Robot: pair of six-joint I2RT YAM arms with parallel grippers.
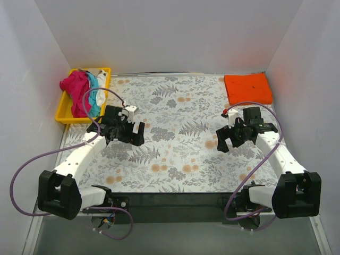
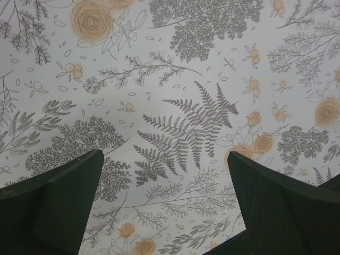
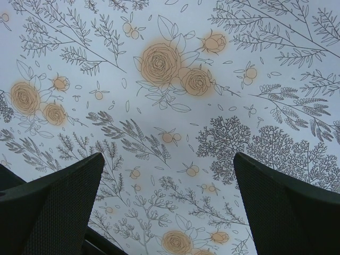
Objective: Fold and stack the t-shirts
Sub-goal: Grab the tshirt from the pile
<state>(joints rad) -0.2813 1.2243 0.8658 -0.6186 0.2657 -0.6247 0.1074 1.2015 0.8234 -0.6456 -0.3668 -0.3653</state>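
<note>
A folded orange t-shirt (image 1: 247, 88) lies flat at the back right of the table. A crumpled magenta-pink t-shirt (image 1: 74, 91), a teal one (image 1: 94, 90) and a white one (image 1: 100, 98) lie bunched in the yellow tray (image 1: 62, 117) at the back left. My left gripper (image 1: 136, 134) is open and empty above the flowered cloth, right of the tray; its wrist view (image 2: 166, 196) shows only the pattern between its fingers. My right gripper (image 1: 221, 142) is open and empty, in front of the orange shirt; its wrist view (image 3: 167, 204) shows only the pattern.
A flowered tablecloth (image 1: 175, 143) covers the table. White walls close in the left, back and right sides. A dark strip (image 1: 170, 204) runs along the near edge between the arm bases. Purple cables loop from both arms.
</note>
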